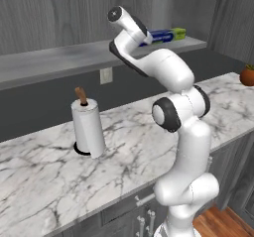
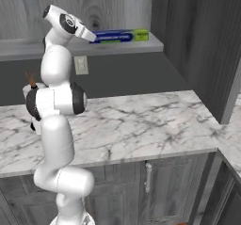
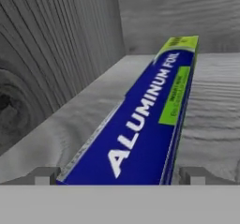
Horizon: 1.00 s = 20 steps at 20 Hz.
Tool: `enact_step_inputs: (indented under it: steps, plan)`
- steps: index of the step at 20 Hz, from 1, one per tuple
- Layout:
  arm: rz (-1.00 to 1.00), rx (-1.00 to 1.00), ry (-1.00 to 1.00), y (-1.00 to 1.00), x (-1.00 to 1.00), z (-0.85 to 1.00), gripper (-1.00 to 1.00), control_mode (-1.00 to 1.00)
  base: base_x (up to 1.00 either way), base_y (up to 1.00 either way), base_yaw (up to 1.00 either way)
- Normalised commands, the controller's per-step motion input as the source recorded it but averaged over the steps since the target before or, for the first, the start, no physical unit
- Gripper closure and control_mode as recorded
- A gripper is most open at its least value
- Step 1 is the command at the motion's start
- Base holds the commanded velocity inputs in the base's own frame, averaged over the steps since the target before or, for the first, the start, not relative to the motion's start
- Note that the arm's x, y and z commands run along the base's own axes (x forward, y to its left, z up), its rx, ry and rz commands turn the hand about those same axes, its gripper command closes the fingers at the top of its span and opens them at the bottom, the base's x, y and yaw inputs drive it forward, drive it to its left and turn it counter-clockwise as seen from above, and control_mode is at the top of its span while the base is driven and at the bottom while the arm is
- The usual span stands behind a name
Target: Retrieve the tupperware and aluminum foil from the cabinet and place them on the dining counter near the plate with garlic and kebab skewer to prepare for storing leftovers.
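Note:
The aluminum foil (image 3: 150,120) is a long dark-blue box with a green-yellow far end. It lies on the cabinet's grey shelf board (image 3: 211,101), running away from the hand. My gripper (image 3: 122,175) is open, with one fingertip on each side of the box's near end and a gap to each. From the base, the foil (image 2: 120,36) (image 1: 166,34) lies on the cabinet shelf (image 2: 155,44) with the raised hand at its left end. The tupperware, plate, garlic, kebab skewer and dining counter are out of view.
A white paper-towel roll (image 1: 88,127) stands on the marble worktop (image 1: 44,176) below the shelf. A wall outlet (image 2: 81,65) sits under the shelf. A tall dark cabinet side (image 2: 202,45) rises at the right. A red-orange object (image 1: 247,76) rests at the worktop's far right.

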Motion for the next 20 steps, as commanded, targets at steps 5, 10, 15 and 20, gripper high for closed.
enact_step_inputs:
  steps: [5, 10, 15, 20]
  plan:
    - [-0.22, -0.03, 0.13, -0.28, 0.22, -0.65, 1.0, -1.0, 0.0, 0.0, 0.0]
    - [-0.03, 0.0, -0.02, -0.03, -0.21, -0.38, 1.0, -1.0, 0.0, 0.0, 0.0]
    - [0.13, -0.06, -0.2, 0.04, -0.96, -0.4, 1.0, -1.0, 0.0, 0.0, 0.0]
    - [0.17, -0.08, -0.23, -0.12, -1.0, -0.46, 1.0, -1.0, 0.0, 0.0, 0.0]
